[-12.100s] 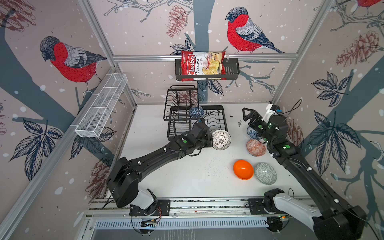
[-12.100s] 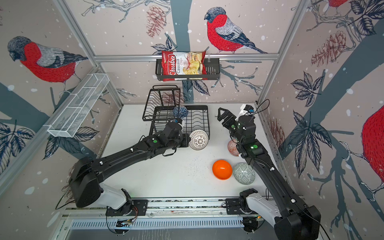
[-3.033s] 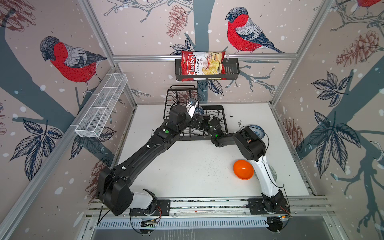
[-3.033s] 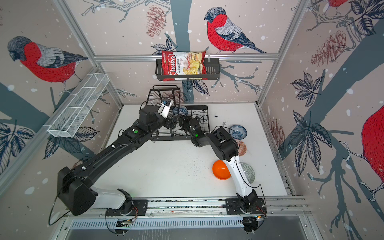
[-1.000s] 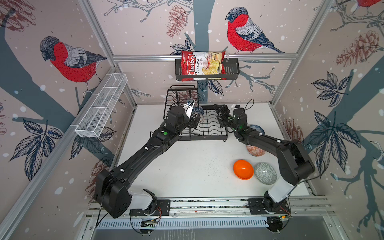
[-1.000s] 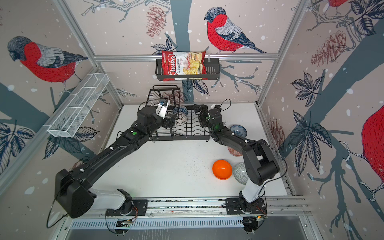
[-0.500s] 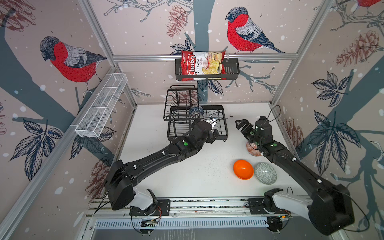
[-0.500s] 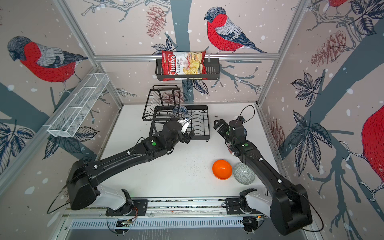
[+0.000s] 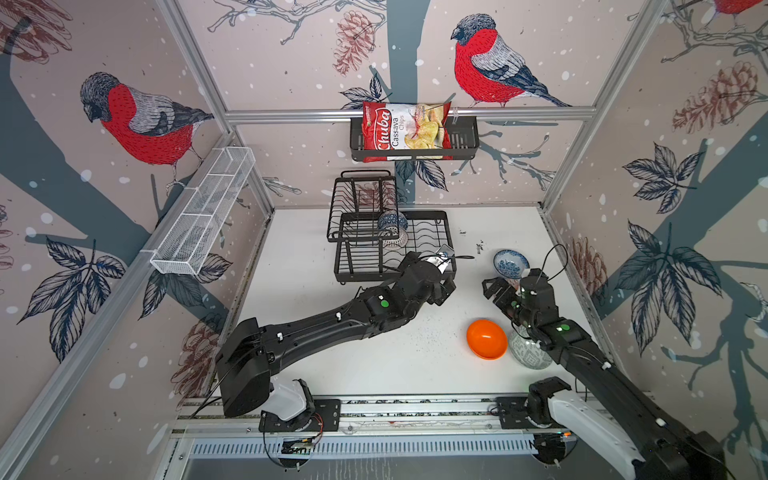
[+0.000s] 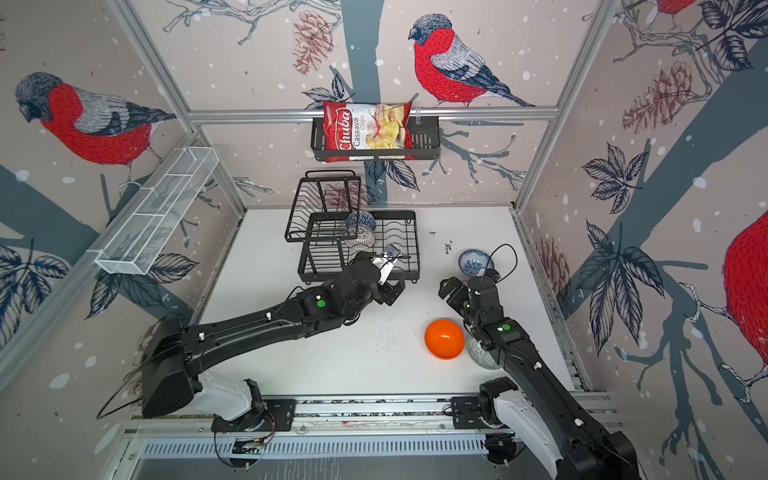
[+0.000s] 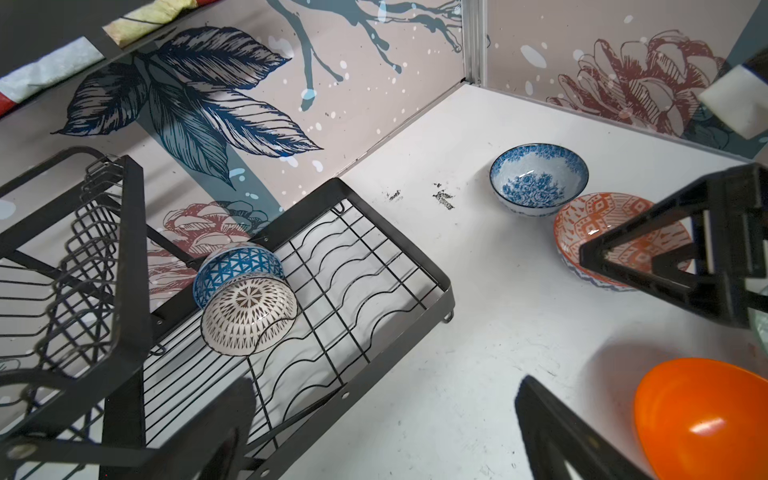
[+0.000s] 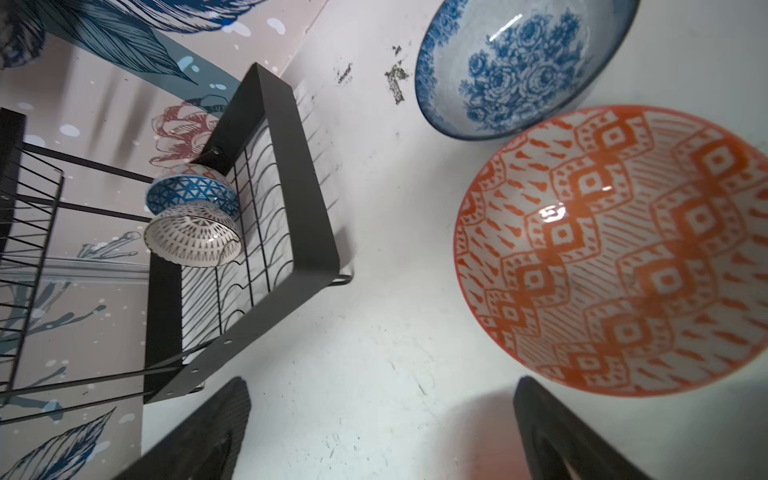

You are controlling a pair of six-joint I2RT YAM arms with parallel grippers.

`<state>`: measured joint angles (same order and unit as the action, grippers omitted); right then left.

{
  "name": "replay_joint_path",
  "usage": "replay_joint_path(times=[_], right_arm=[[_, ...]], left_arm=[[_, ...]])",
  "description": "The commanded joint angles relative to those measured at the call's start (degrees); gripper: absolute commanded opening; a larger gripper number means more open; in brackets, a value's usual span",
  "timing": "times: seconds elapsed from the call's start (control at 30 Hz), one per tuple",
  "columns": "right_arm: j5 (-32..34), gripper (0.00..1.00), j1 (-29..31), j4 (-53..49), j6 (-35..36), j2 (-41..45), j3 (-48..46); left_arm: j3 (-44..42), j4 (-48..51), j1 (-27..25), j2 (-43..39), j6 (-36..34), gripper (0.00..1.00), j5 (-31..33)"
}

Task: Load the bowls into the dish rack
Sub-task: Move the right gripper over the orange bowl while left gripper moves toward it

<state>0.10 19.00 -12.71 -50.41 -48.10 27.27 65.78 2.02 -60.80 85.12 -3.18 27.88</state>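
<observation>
1. Now the left jaws stand wide apart and hold nothing. They hang over the white desk (image 9: 395, 365), just beside the front corner of the dish rack (image 11: 133, 257).
2. Two bowls sit in the dish rack, farther off from the left jaws. They are tipped on their sides and touch each other: the dark blue bowl (image 11: 239, 266) and, in front of it, the black-white bowl (image 11: 249, 320).
3. The right jaws stand wide apart as well, with nothing in them. The orange-white bowl (image 12: 623, 249) sits on the desk right in front of them.
4. The blue flower bowl (image 12: 519, 62) sits on the desk just past the orange-white bowl, a bit farther from the right jaws.
5. The plain orange bowl (image 9: 486, 338) lies on the desk nearer the front edge than the right jaws. The grey-green bowl (image 9: 525, 355) is just beside it, partly under the right arm (image 9: 582, 353).
</observation>
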Motion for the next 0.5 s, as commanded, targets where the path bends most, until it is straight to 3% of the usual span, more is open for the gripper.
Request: replay_joint_path(times=[0.0,0.47], right_arm=[[-0.94,1.0,-0.03,-2.41,1.53,-0.05,-1.18],[-2.7,0.96,1.54,-4.49,5.11,3.55,-5.71]], left_arm=[[-0.74,-3.55,-0.35,0.55,2.45,0.97,-0.44],[-6.57,-8.56,-0.9,-0.79,9.46,0.97,-7.91]])
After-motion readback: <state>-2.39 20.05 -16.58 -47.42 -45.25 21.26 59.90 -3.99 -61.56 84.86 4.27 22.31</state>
